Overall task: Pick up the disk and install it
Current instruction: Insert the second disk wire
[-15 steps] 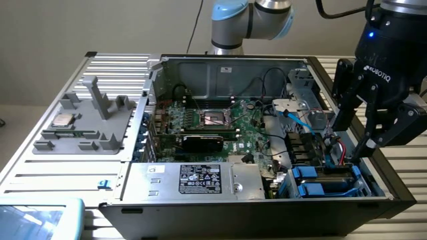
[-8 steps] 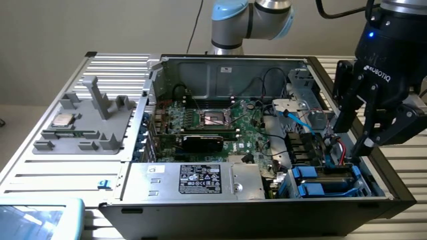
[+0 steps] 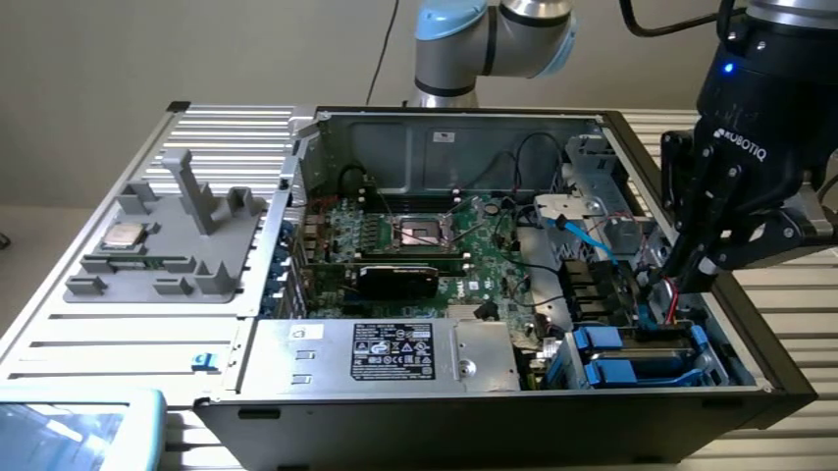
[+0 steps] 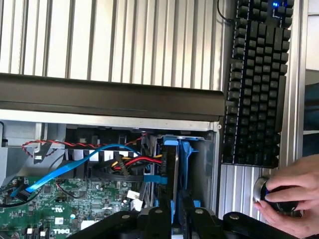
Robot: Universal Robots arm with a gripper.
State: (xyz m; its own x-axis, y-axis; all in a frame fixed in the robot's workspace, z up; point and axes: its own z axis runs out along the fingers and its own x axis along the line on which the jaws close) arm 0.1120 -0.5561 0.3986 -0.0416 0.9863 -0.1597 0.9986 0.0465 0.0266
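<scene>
The disk (image 4: 173, 172) stands on edge in the drive bay at the corner of the open computer case (image 3: 433, 147), its blue bracket (image 4: 186, 159) running along its side. My gripper (image 4: 175, 215) is down over it, with one dark finger on each side of its top edge, closing on it. In the exterior view my gripper (image 3: 677, 283) is over the case's right end, just above the blue brackets (image 3: 615, 345). Red, black and blue cables (image 4: 124, 164) lie right beside the disk.
The motherboard (image 3: 419, 245) fills the case's middle, and a silver box with a black-and-white sticker (image 3: 392, 355) sits in front. A grey fixture with a small silver chip (image 3: 125, 235) lies at the exterior view's left. A keyboard (image 4: 256, 84) and a person's hand (image 4: 291, 191) on a knob are outside the case.
</scene>
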